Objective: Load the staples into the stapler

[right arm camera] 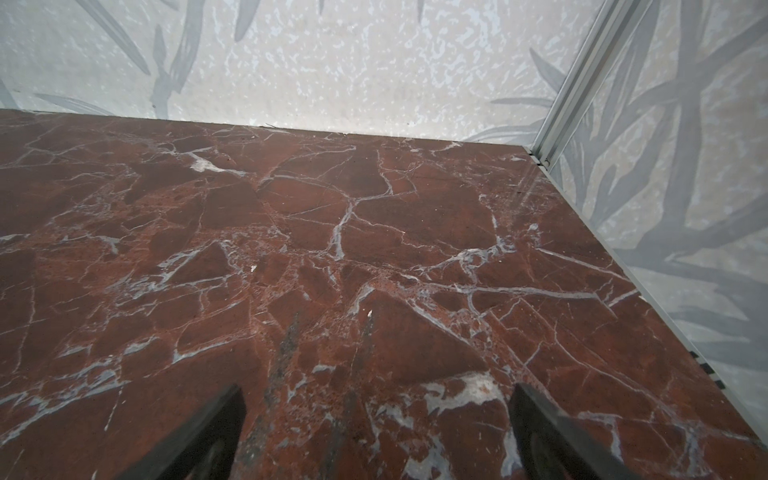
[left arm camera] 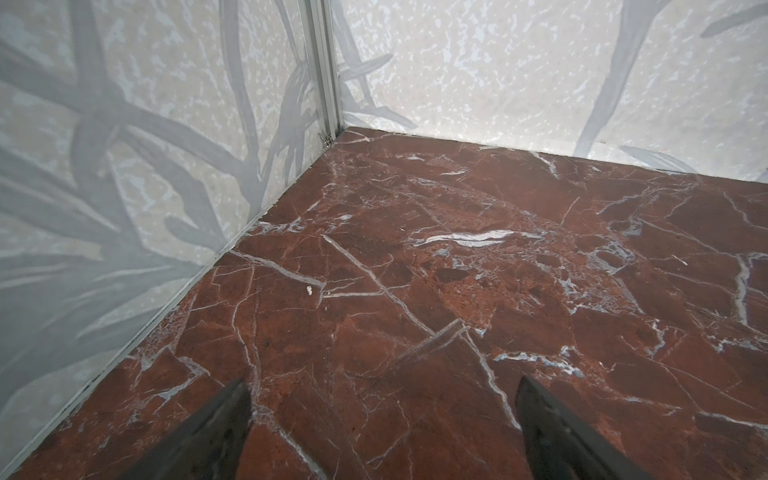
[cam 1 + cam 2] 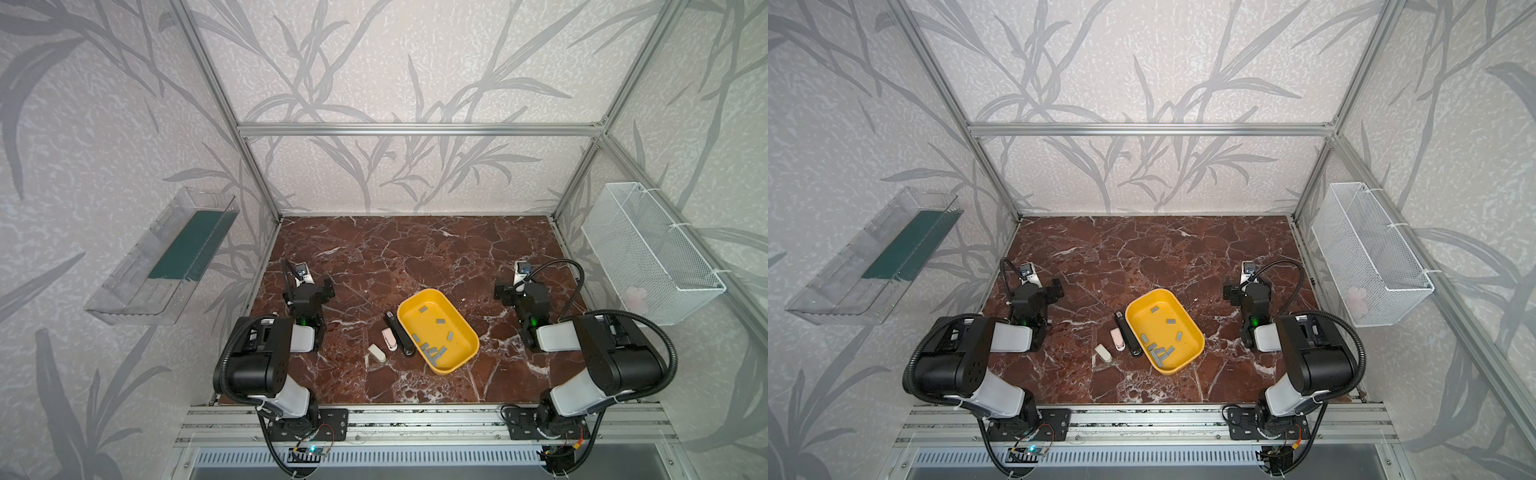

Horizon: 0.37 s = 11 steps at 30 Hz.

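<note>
Left gripper (image 2: 382,384): hovering, jaws gaping wide, holding nothing
Right gripper (image 1: 377,390): hovering too, jaws apart, empty
Staples (image 3: 432,351): lying scattered in yellow tray (image 3: 432,332)

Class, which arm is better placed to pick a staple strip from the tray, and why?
Probably right. The right gripper, open, has a clear path to the staples in the tray; the staplers lie between the tray and the left gripper.
</note>
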Motion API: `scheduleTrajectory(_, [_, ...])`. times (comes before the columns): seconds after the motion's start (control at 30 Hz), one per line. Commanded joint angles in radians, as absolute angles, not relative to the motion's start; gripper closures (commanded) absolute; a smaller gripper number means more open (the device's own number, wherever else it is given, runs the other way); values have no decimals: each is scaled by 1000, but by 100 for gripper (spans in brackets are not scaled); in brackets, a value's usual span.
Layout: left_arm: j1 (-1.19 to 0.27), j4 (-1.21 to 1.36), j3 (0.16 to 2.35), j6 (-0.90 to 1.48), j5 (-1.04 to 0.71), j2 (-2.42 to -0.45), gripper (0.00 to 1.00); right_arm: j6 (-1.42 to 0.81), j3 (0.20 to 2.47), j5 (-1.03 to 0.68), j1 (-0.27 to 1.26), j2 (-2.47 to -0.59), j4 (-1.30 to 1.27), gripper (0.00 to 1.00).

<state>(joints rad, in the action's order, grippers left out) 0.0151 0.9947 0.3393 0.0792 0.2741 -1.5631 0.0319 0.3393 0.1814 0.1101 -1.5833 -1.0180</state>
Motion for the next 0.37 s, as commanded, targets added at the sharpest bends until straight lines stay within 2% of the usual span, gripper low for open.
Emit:
scheduleTrajectory(0.0, [15,998,351,67,268,-1571,0,44,350,176,114,-1589,-1028,1])
scheduleTrajectory(0.33, [7,989,358,61,279,-1572,1,53,357,150,115,-1588,-1012,1])
